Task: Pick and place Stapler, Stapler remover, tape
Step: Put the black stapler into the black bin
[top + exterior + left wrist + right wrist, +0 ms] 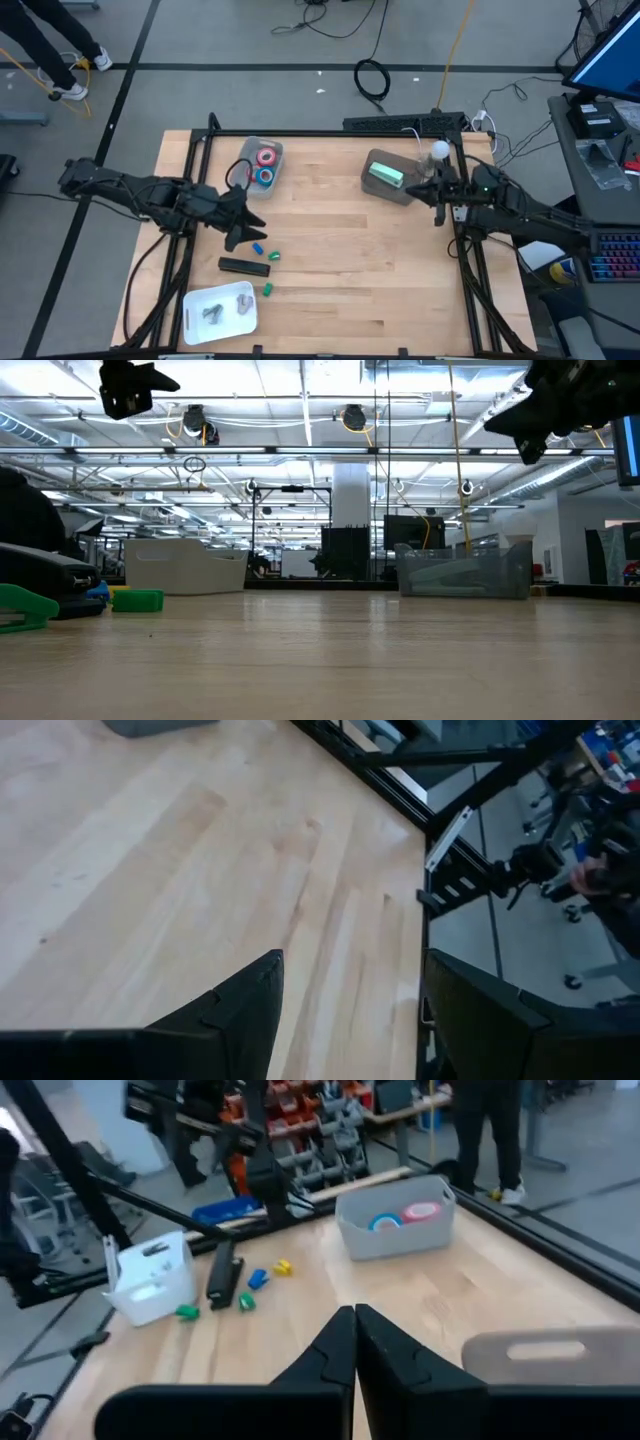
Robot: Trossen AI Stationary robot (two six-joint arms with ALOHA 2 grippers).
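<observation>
A red tape roll [267,156] and a blue one [264,177] lie in a clear bin [250,150] at the far left. The right wrist view shows them too, red [422,1211] and blue [385,1222]. A black stapler [245,266] lies flat on the wood near the left. Two small grey pieces [215,313] rest in a white tray [195,300]; whether either is the stapler remover, I cannot tell. My left gripper [250,232] hovers open above the table just beyond the stapler, nothing between its fingers [250,1005]. My right gripper [425,190] is shut, raised beside a grey bin [375,185].
The grey bin holds a green object [386,174]. Tiny blue [258,247], yellow [273,255] and green [267,289] bits lie around the stapler. A black frame [330,135] runs along the table's far and side edges. Bare wood spans the middle and near right.
</observation>
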